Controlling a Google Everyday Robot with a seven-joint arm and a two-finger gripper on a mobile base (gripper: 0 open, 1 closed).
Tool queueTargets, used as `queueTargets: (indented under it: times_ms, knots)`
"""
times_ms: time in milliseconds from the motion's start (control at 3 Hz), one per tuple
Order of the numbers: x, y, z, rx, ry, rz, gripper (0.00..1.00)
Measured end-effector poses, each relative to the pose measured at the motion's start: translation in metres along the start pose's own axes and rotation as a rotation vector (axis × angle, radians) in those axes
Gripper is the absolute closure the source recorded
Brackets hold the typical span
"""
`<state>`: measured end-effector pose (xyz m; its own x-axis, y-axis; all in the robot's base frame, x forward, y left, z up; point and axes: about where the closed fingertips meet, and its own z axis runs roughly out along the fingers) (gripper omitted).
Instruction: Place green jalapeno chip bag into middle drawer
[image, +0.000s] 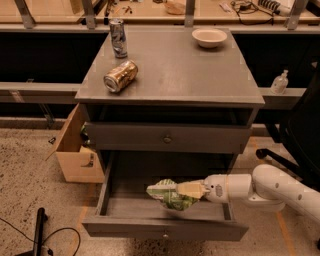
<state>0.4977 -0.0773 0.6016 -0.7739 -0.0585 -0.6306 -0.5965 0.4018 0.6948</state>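
Note:
The green jalapeno chip bag (171, 195) is crumpled, green with white markings, and hangs just above the floor of the open middle drawer (130, 207). My gripper (186, 190) reaches in from the right on a white arm and is shut on the bag's right end with its tan fingers (189, 189). The drawer is pulled out below the closed drawer front (167, 138) with a round knob.
On the cabinet top lie a gold can (120, 76) on its side, an upright silver can (118, 38) and a white bowl (209, 37). A cardboard box (75, 150) stands left of the cabinet. A black chair base (280, 157) is at right.

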Motion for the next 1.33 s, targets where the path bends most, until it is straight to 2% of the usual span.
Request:
queueTargets:
  times_ms: [333, 667, 1000, 1333]
  knots:
    - [0.008, -0.025, -0.001, 0.043, -0.009, 0.018, 1.0]
    - [0.013, -0.047, -0.002, 0.092, -0.03, 0.037, 0.82]
    - [0.012, -0.057, -0.003, 0.135, -0.068, 0.058, 0.59]
    - [0.005, -0.054, -0.008, 0.162, -0.119, 0.058, 0.36]
